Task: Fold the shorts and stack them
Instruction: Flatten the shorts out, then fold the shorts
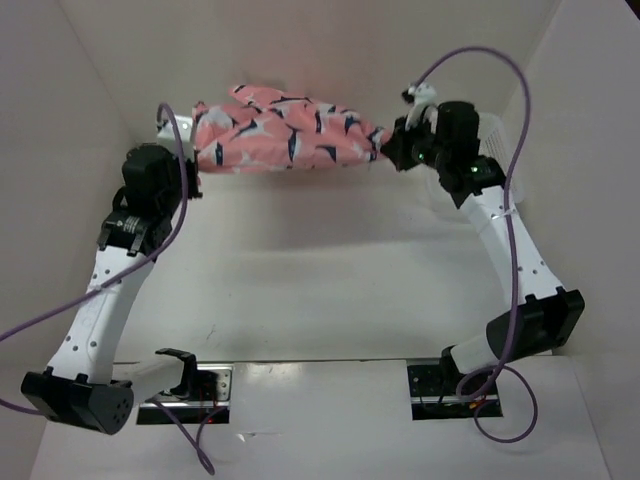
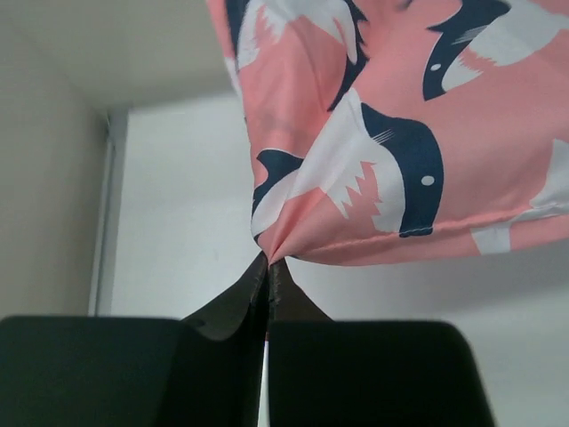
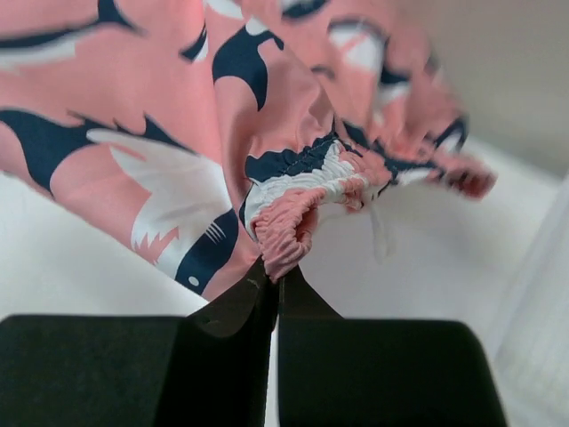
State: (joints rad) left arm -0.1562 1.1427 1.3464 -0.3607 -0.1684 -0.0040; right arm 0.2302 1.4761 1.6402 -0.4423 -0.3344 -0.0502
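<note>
The coral-pink shorts (image 1: 285,132) with navy-and-white fish shapes hang stretched between my two grippers above the far part of the table. My left gripper (image 1: 192,172) is shut on the shorts' lower hem corner (image 2: 271,253) at their left end. My right gripper (image 1: 385,150) is shut on the gathered waistband (image 3: 289,233) at their right end. The cloth (image 2: 400,124) sags a little between the two grips and fills the upper part of both wrist views (image 3: 178,133).
White walls enclose the white table (image 1: 320,270) on the left, back and right. A white mesh basket (image 1: 505,135) stands behind the right arm at the far right. Purple cables (image 1: 520,90) loop off both arms.
</note>
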